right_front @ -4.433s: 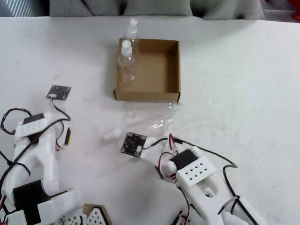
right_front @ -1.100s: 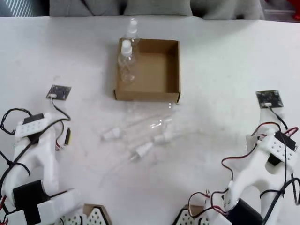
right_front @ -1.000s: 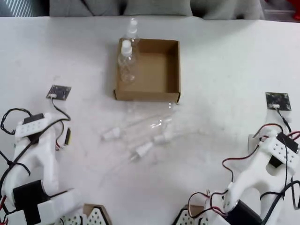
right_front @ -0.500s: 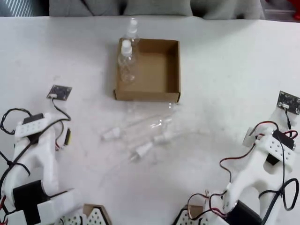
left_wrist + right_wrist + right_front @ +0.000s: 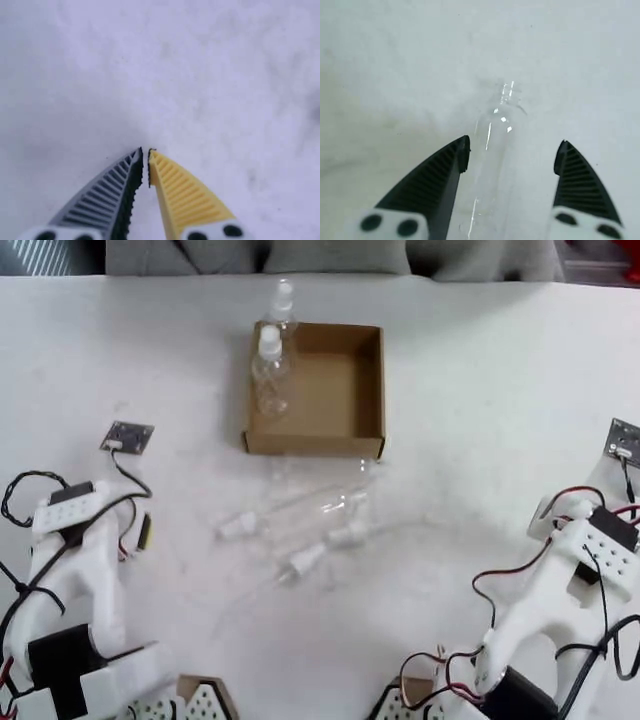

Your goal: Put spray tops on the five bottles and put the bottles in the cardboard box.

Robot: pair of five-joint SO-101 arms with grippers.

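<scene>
The cardboard box point(image 5: 340, 390) stands at the table's back middle. One clear bottle with a white spray top point(image 5: 270, 360) stands upright in its left side, and another point(image 5: 283, 302) stands in its back left corner. In front of the box lie clear bottles point(image 5: 305, 508) and loose white spray tops point(image 5: 300, 562). At the table's right edge, the right gripper point(image 5: 512, 150) is open, with an uncapped clear bottle point(image 5: 495, 135) lying on the table between its black fingers. The left gripper point(image 5: 145, 152) is shut over bare table, holding nothing. The left arm point(image 5: 70, 540) sits at the left edge.
The right arm point(image 5: 585, 565) rises at the right edge with red and black cables around it. A small circuit board point(image 5: 127, 435) sticks out from the left arm, another point(image 5: 624, 440) from the right. Bare white table lies on both sides of the box.
The right arm has swung from the bottles in the middle out to the right edge, still drifting right over the last second. The left arm has not moved.
</scene>
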